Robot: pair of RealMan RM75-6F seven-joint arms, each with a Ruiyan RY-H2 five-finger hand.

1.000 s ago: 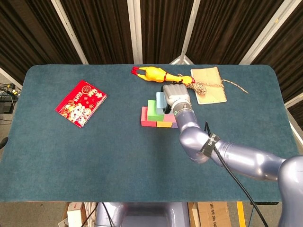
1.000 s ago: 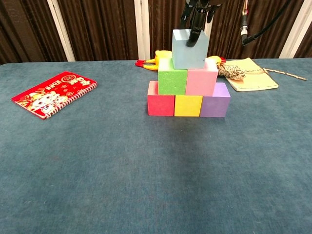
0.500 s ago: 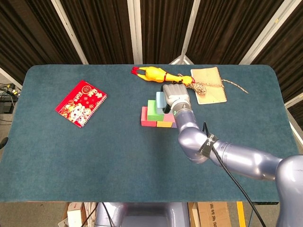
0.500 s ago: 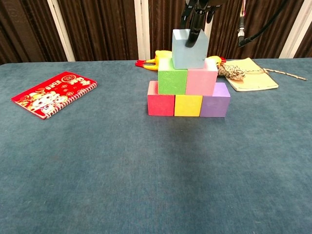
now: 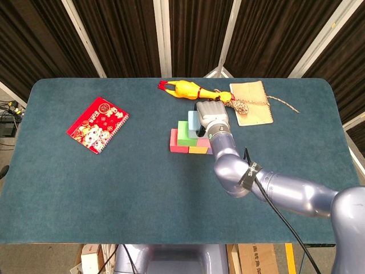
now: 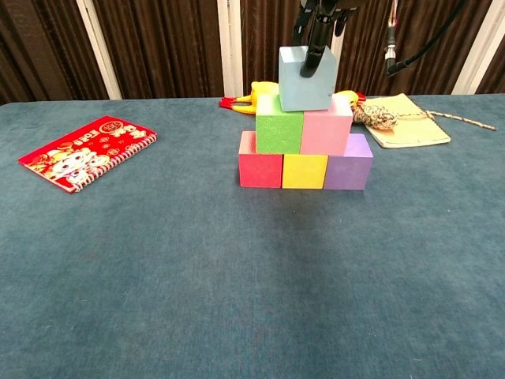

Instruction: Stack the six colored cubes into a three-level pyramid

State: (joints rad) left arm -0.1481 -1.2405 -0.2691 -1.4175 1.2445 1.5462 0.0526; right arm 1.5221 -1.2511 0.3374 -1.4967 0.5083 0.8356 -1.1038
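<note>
Right arm: reaches from the lower right of the head view up and to the left, its silver links bending at the elbow, a black cable strapped along the forearm. Right hand (image 5: 212, 115): back of the hand faces the head camera, palm down. In the chest view only dark fingers (image 6: 316, 35) show, coming down from the top edge; one lies against the front face of the light blue cube (image 6: 305, 79) and others sit behind its top edge, so the hand grips it. Left arm and hand: in neither view.
</note>
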